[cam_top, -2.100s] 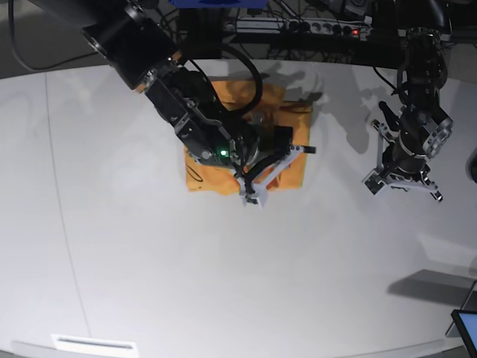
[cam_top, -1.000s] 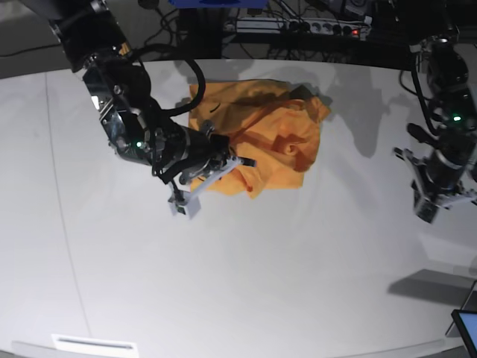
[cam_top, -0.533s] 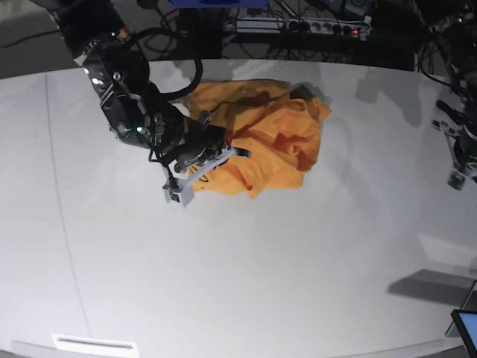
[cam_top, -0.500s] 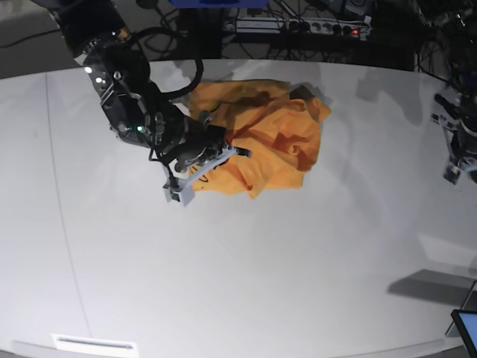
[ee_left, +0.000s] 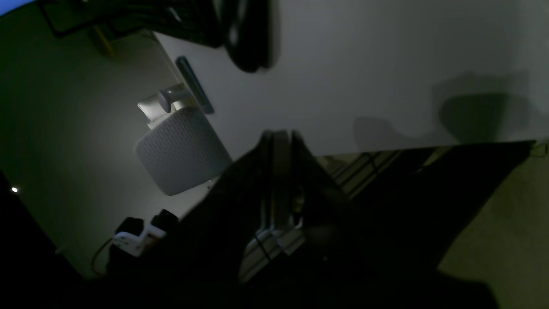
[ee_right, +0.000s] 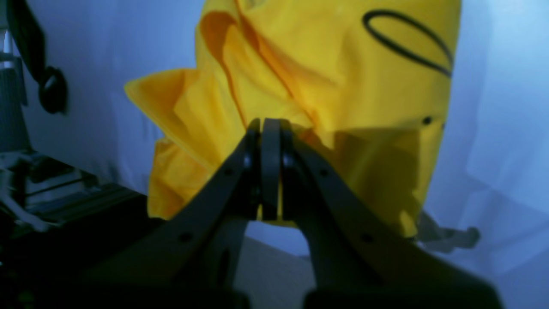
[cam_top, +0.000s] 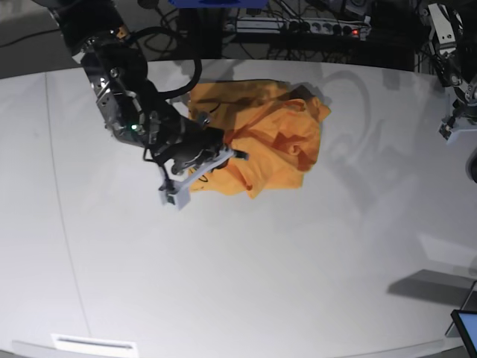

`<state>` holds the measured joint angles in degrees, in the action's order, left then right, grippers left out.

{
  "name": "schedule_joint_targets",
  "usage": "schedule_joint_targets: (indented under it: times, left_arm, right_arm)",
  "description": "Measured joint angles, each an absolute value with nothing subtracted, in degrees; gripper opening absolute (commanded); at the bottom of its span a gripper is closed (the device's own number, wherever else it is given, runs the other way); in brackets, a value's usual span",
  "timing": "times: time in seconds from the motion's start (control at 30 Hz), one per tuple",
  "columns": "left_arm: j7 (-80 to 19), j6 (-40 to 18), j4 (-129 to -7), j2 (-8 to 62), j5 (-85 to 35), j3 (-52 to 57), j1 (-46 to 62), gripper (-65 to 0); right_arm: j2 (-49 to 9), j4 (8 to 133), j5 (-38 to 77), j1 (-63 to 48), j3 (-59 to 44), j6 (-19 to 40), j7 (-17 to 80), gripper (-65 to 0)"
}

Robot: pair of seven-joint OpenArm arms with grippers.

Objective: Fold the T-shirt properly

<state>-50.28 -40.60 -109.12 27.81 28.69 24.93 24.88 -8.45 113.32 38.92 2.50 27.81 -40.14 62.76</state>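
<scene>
The orange-yellow T-shirt (cam_top: pixel 261 134) lies crumpled at the back middle of the white table (cam_top: pixel 246 268). In the right wrist view it (ee_right: pixel 326 77) fills the upper half, with a thin dark loop of thread (ee_right: pixel 407 43) on it. My right gripper (cam_top: pixel 232 155) is at the shirt's near-left edge. In the right wrist view the right gripper (ee_right: pixel 270 123) has its jaws pressed together, empty, above the cloth. My left gripper (cam_top: pixel 452 127) hangs at the far right edge, away from the shirt. In the dark left wrist view the left gripper (ee_left: pixel 279 134) looks shut and empty.
A power strip (cam_top: pixel 298 28) and cables lie behind the table's back edge. A tablet corner (cam_top: pixel 466 328) shows at the front right and a white label (cam_top: pixel 93 344) at the front left. The left wrist view shows a grey chair (ee_left: pixel 180 150) beyond the table edge.
The shirt has gone from a compact fold to a crumpled spread. My right arm has moved left to the shirt's edge. My left arm has moved up and to the far right.
</scene>
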Motion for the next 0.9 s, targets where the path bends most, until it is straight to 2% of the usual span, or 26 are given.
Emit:
schedule_joint_targets:
  times: [0.27, 0.77, 0.9]
  left_arm:
    - [-50.11, -40.6, -109.03, 27.97, 29.58, 25.06, 29.23, -65.0]
    - [-49.91, -40.6, -109.06, 27.81, 29.58, 25.04, 28.95, -65.0]
    - [-49.91, -40.58, -109.06, 27.79, 29.58, 25.15, 28.97, -65.0]
  right_arm:
    - [-11.49, 113.32, 38.83, -1.28, 26.0, -40.16, 62.57, -65.0]
    - [-6.2, 113.3, 38.63, -1.91, 30.35, -40.16, 62.81, -65.0]
    - [-6.46, 113.3, 38.57, -1.45, 30.52, -40.16, 62.59, -65.0]
